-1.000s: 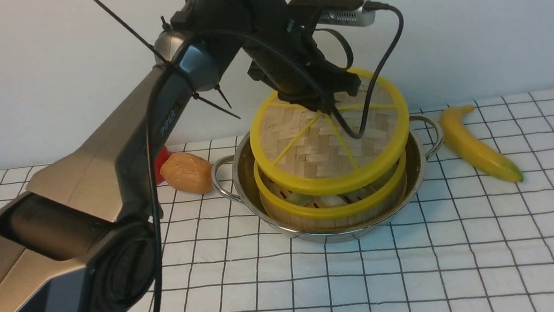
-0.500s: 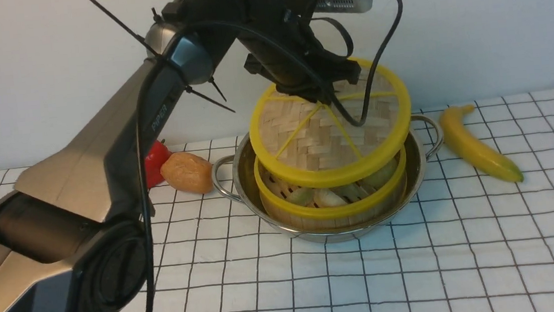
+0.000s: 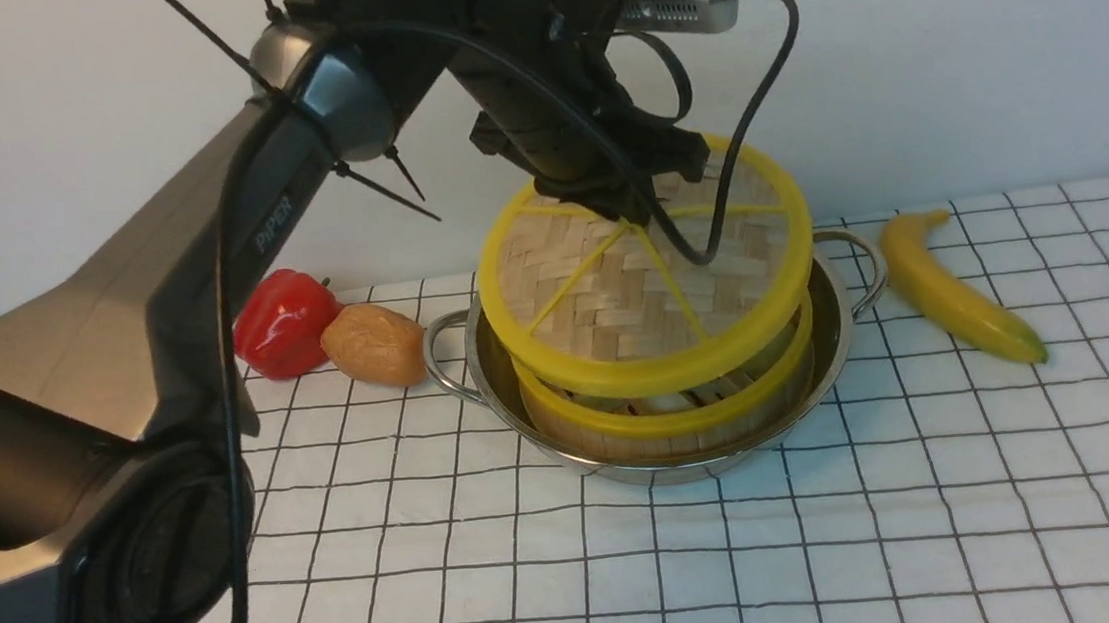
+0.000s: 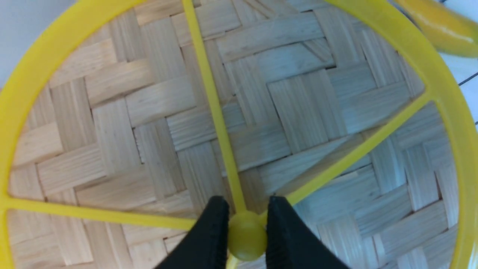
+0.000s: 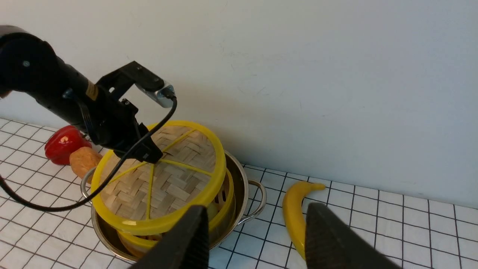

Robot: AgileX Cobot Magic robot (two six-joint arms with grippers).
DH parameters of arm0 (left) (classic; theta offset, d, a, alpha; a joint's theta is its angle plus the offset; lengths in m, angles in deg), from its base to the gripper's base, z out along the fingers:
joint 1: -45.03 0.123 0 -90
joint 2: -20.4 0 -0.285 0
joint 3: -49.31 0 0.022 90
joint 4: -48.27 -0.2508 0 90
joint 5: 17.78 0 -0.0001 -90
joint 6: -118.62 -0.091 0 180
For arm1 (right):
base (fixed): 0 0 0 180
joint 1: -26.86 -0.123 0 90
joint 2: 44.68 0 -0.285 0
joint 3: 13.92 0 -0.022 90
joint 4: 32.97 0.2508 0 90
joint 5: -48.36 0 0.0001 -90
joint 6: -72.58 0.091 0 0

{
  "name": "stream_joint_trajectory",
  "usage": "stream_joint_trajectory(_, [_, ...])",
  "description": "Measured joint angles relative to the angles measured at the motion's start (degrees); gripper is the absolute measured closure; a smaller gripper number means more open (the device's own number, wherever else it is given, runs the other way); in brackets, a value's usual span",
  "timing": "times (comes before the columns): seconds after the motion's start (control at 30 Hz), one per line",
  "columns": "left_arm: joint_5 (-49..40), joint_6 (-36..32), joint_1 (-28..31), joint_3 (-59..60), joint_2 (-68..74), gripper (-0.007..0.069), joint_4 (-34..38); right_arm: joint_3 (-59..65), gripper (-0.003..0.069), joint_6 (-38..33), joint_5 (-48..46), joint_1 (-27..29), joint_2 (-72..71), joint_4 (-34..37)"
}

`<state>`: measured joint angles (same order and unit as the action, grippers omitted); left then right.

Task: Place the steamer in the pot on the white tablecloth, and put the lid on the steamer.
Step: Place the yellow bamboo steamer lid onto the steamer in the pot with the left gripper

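1. Front cam: I look forward from between the arms, mid-range, angled down.
2. Left wrist: right on top of the lid [image 4: 298, 112], fills frame.
3. Right wrist: stands back; shares lid, banana [image 5: 294, 213] with front.

"PiPER" stands in pale letters on the grey side of the left arm [image 3: 198, 252], on the long link well behind the claw [image 3: 641, 212]. A small yellow sticker [image 5: 90, 90] nearer the claw is too small to read.

Yellow-rimmed woven bamboo lid [image 3: 633, 295] hides most inside of slatted bamboo steamer [image 3: 626, 443]; shiny steel pot [image 3: 833, 337] rim hidden at 12 o'clock.
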<state>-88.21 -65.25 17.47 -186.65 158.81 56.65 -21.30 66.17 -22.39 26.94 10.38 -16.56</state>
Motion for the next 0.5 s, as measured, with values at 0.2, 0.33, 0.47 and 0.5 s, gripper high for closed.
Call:
stream_joint_trajectory(0.2, [0.0,-0.34,0.0,0.3,2.68,0.0505,0.0,0.0,0.0293,0.0,0.0,0.0,0.49,0.06])
stream_joint_trajectory(0.33, [0.0,-0.45,0.0,0.3,3.14,0.0505,0.0,0.0,0.0293,0.0,0.0,0.0,0.49,0.67])
stream_joint_trajectory(0.47, [0.05,-0.74,0.0,0.3,3.67,0.0505,0.0,0.0,0.0293,0.0,0.0,0.0,0.49,1.28])
stream_joint_trajectory(0.5, [0.14,-0.82,0.0,0.3,3.84,0.0505,0.0,0.0,0.0293,0.0,0.0,0.0,0.49,1.28])
